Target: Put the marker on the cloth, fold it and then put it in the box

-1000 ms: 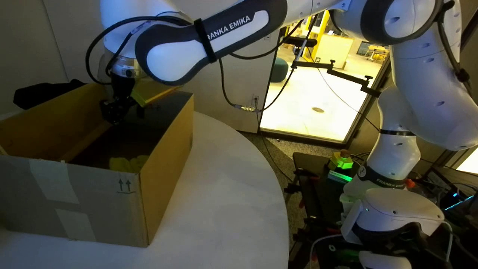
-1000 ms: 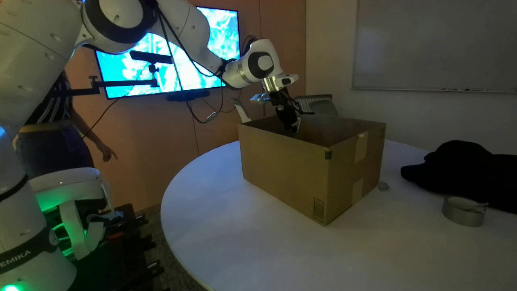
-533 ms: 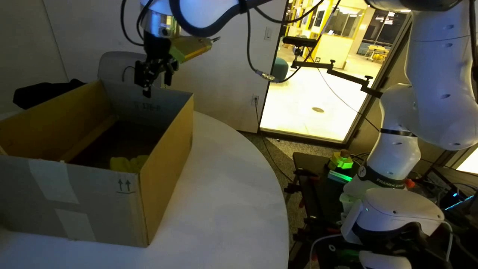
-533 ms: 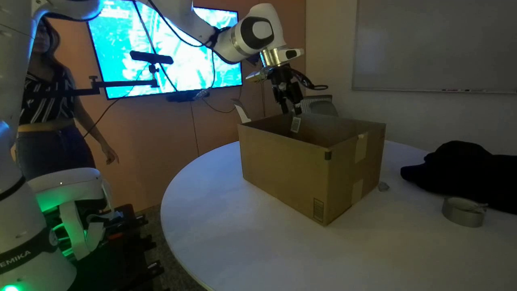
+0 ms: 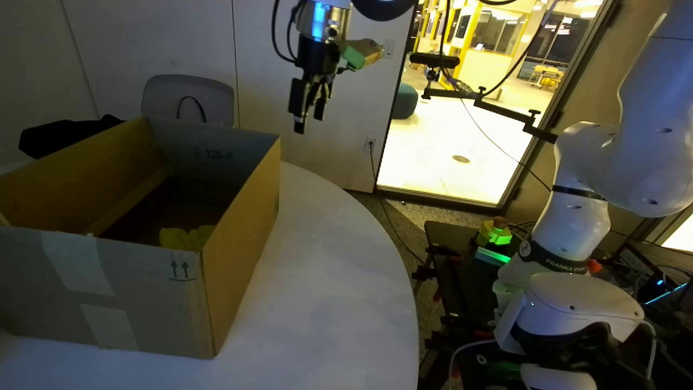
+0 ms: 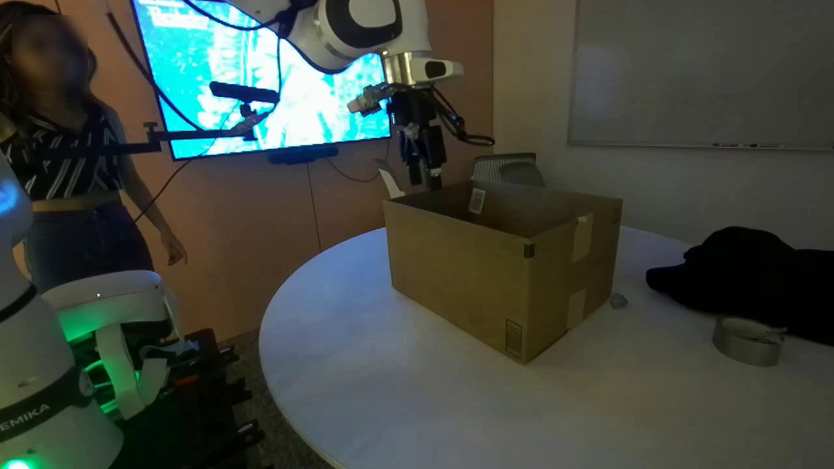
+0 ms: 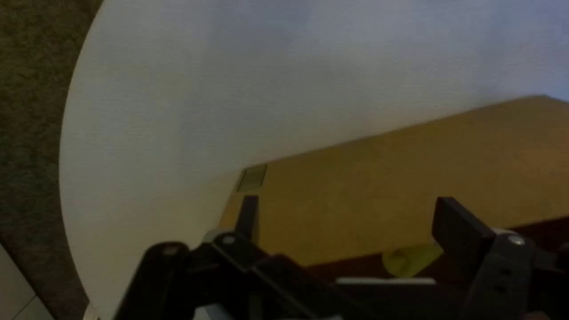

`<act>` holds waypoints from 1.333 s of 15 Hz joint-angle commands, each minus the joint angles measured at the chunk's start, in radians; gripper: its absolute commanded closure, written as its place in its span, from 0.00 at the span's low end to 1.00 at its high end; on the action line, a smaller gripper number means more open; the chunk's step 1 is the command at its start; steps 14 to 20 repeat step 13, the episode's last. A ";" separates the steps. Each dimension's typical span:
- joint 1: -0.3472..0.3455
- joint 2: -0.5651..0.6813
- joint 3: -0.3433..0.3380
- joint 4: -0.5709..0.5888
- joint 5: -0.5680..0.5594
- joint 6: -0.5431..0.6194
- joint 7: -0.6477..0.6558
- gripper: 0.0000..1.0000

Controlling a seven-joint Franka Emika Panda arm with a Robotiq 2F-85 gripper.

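Observation:
The large brown cardboard box stands open on the table and also shows in an exterior view and the wrist view. The yellow-green cloth lies crumpled inside the box, against its near corner. Part of the cloth shows in the wrist view. The marker is not visible. My gripper is raised outside and above the box rim, and it shows in an exterior view. In the wrist view its fingers stand wide apart with nothing between them.
The box stands on a round white table. A black garment and a roll of tape lie beyond the box. A grey chair is behind the table. A person stands near the screen.
My gripper has risen out of the box and moved sideways past its rim, nearer the arm's base. The cloth and the box have stayed in place.

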 commanded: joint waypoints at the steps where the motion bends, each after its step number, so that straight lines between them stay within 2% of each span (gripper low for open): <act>1: -0.051 -0.209 0.005 -0.255 0.047 -0.008 -0.092 0.00; 5: -0.097 -0.324 -0.014 -0.423 0.036 -0.008 -0.166 0.00; 7: -0.113 -0.346 -0.016 -0.464 0.024 -0.007 -0.187 0.00; 8: -0.113 -0.288 -0.004 -0.406 0.027 -0.019 -0.158 0.00; 11: -0.121 -0.317 -0.007 -0.448 0.026 -0.018 -0.171 0.00; 20: -0.121 -0.318 -0.007 -0.450 0.026 -0.018 -0.172 0.00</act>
